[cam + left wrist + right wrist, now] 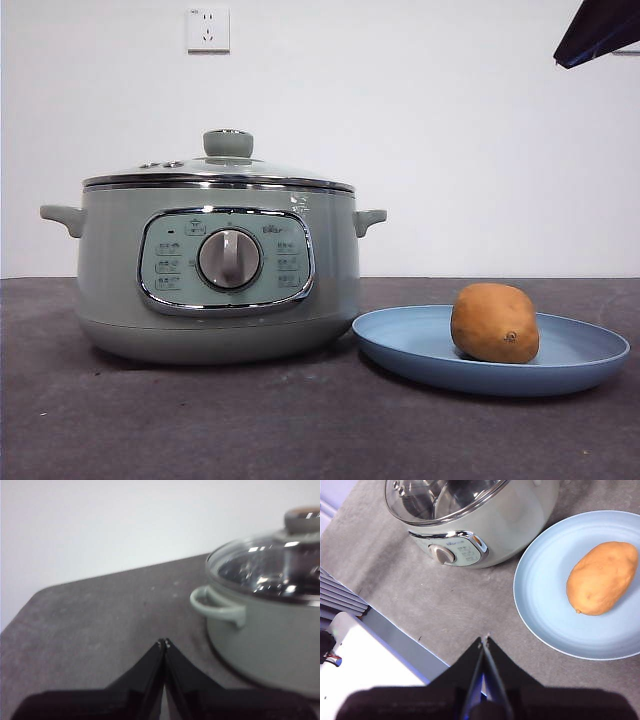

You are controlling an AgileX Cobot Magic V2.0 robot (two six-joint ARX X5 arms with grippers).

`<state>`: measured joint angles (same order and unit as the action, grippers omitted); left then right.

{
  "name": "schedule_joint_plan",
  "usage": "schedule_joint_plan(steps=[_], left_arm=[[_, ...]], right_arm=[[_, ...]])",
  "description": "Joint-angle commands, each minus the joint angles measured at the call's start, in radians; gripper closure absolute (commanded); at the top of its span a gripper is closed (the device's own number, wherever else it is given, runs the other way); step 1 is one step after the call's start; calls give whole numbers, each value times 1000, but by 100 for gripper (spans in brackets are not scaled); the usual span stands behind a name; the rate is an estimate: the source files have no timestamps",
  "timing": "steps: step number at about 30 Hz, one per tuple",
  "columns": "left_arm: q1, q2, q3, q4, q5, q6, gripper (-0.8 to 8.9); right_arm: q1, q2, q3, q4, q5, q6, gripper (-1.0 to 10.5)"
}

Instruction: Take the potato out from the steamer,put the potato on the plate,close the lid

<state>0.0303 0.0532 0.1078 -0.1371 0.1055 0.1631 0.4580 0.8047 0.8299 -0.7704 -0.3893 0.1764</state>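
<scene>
Left wrist view: left gripper (163,642) clenched on nothing, jaw tips touching, hovering above the grey table (100,615) beside the steamer (270,640), near one of its side handles (216,605). Right wrist view: right gripper (484,640) also clenched and empty, high over the table's near edge, with the steamer's control panel (455,550) and the plate (550,605) below and beyond it. Neither gripper touches anything. Front view: only a dark arm tip (598,30) shows at the top right corner. Lid (220,172) sits flat on the steamer's chrome rim, pale green knob (228,143) up, glass showing glare. Potato (495,322) lies on its side on the light blue plate, roughly central, small dark eye spot facing the camera. Plate sits on the table just beside the steamer, on its right in the front view; rim looks very near the pot base, contact unclear. White wall socket (208,29) behind.
</scene>
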Motion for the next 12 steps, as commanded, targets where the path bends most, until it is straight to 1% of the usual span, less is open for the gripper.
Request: schedule_joint_plan(steps=[1,2,7,12], left_arm=[[3,-31,-47,8,-16,-9,817],[3,-37,-60,9,-29,-10,817],[3,-52,-102,8,-28,-14,817],[3,-52,-104,-28,-27,-32,817]], right_arm=[[1,-1,-6,2,3,6,946],[1,-1,-6,2,3,6,946],[1,-1,-6,2,3,6,946],[1,-1,-6,2,2,6,946]])
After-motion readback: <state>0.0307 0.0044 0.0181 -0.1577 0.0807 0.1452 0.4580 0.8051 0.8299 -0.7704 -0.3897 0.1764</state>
